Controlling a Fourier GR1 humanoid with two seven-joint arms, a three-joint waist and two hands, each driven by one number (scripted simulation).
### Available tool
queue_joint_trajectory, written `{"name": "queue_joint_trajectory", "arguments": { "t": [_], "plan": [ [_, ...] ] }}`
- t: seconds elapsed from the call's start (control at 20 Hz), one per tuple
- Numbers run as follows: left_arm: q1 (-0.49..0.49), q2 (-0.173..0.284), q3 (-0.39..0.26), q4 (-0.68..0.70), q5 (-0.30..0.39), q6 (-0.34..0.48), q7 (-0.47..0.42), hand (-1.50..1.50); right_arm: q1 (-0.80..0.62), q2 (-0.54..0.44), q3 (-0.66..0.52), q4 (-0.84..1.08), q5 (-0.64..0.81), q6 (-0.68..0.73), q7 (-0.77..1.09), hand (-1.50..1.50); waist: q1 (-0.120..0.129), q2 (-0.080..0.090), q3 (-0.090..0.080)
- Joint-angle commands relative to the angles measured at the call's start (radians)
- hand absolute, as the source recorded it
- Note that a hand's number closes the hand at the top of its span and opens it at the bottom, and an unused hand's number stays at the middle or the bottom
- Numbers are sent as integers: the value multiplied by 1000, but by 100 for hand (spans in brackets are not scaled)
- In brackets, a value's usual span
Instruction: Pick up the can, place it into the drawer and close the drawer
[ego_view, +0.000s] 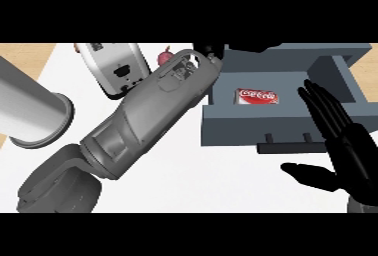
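Can: the can (258, 96) lies on its side inside the open drawer (221, 125), red label up, toward the front, close behind the front panel.
Handling: I judge it light, rigid and thin-walled, smooth metal that could slip or roll; lying down, it may shift when the drawer moves.
Hold: if I had to lift it again, I'd take it across the middle of the barrel, fingers on one side and thumb opposite.
Drawer: pulled out, front panel toward me, dark handle (284, 145) low on the front.
Right hand: the right hand (347, 150) stands over the right part of the drawer's front, fingers straight and released, thumb spread, holding nothing.
Left hand: the left hand (210, 50) is mostly hidden past the forearm, at the drawer's back-left corner; I cannot tell its fingers.
Next: I reckon closing is what's left, a flat push on the front panel.
Surface: a toaster (114, 65) and a grey cylinder (29, 115) stand to the left, well apart.
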Motion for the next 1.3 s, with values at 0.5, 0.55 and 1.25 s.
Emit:
{"name": "queue_joint_trajectory", "arguments": {
  "t": [0.5, 0.55, 1.25],
  "plan": [
    [106, 183, -9, -246, -89, -22, 163, -150, -142, 103, 3, 528, 223, -338, -80, -150, 48, -13, 0],
    [128, 194, -23, -270, -100, -24, 192, -150, -175, 116, 13, 541, 254, -325, -38, -150, 48, -14, 0],
    [224, 351, -27, -494, -135, -46, 324, -150, -458, 106, -119, 1047, 338, -577, -108, -150, 74, 0, 1]
  ]
}}
